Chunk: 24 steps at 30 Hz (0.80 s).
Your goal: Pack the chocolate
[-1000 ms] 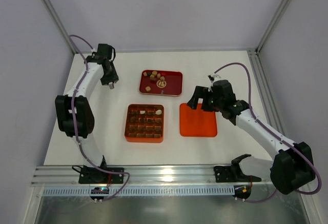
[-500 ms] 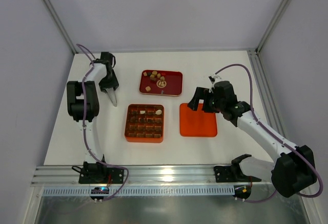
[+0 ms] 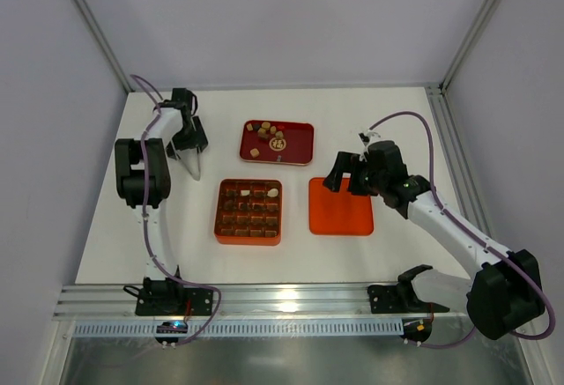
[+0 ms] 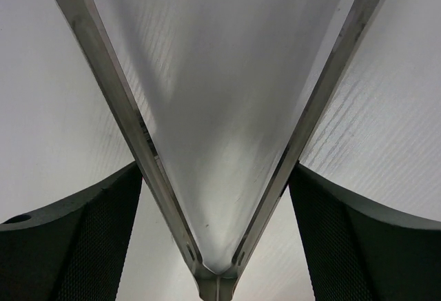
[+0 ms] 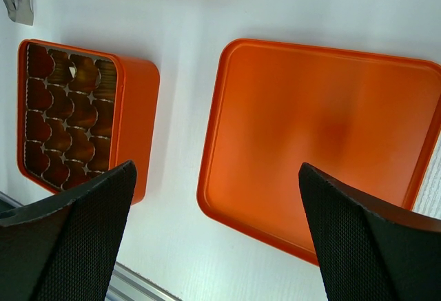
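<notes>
My left gripper point(image 4: 213, 171) has the metal tongs between its fingers, and my right gripper point(image 5: 215, 170) gapes empty. The small brown and cream chocolates point(image 3: 268, 134) mostly lie in the glossy dark-red tray point(image 3: 300, 148). The orange gridded box point(image 3: 248, 239) holds perhaps two, so packing has barely begun.

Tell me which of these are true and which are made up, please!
1. Loose chocolates sit in the red tray. True.
2. The orange lid is shut on the orange box. False: the lid lies flat beside the box, and the box is uncovered.
3. The right claw is holding a chocolate. False: it is open and empty, and it hangs over the lid.
4. The left claw is open with nothing in it. False: the metal tongs are between its fingers.
5. A cream-white piece sits in one compartment of the box. True.
</notes>
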{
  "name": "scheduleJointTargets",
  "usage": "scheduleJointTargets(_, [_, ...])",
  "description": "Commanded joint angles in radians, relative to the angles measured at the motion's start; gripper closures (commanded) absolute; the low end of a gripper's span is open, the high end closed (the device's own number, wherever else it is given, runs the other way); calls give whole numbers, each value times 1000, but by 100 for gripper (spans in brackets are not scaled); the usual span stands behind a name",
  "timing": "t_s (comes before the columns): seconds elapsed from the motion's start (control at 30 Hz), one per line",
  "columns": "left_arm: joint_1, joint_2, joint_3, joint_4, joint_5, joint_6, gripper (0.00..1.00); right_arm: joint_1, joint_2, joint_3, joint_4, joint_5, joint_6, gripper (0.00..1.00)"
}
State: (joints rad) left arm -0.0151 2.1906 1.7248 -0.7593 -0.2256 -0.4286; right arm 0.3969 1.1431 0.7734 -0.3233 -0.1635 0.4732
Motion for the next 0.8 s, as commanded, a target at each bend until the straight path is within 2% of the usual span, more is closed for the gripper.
scheduleJointTargets(0.0, [6,-5,19,-8,-17,21,14,-1,-14,4,17,12,-7,0])
scheduleJointTargets(0.33, [7,-129,71,-83,-27,31,7,-1,-13,50,-10,28,-16,0])
scheduleJointTargets(0.57, [-12,-372,36,-124,57,14,8,-1,-25,82,-39,64,-27,0])
scheduleJointTargets(0.77, [-106,-569,-50,-144,170,17,8,-1,-16,84,-72,137,-19,0])
